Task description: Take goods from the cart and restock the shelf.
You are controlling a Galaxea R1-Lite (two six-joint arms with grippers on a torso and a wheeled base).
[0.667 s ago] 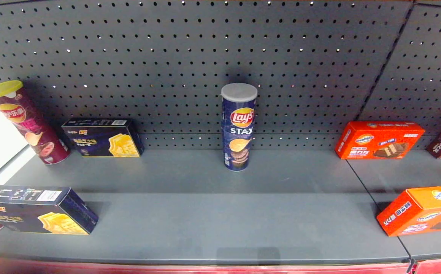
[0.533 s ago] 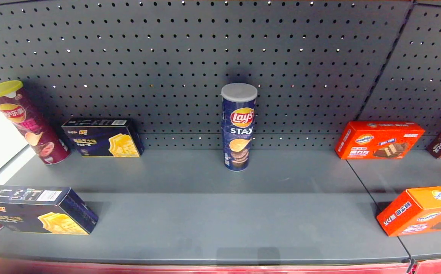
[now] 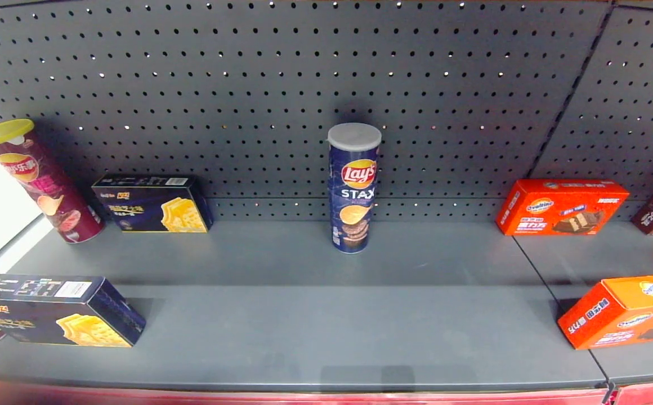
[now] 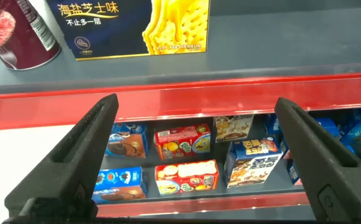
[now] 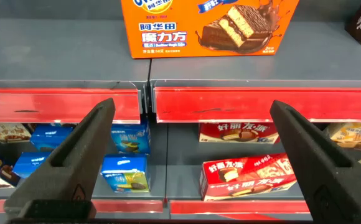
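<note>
nothing has moved. left gripper (image 4: 196, 102) and right gripper (image 5: 193, 104) both gape empty, facing the shelf (image 3: 326, 320) front lip. its bare middle lies between them, equally near.

Shop, stocked pegboard shelf (image 3: 326, 320) (boxed snacks (image 3: 562, 207))

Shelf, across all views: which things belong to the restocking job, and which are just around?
Job: shelf, blue can, maroon can, navy boxes, orange boxes, left gripper and right gripper, both open and empty.
Around: pegboard, red rail, lower-shelf boxes.
</note>
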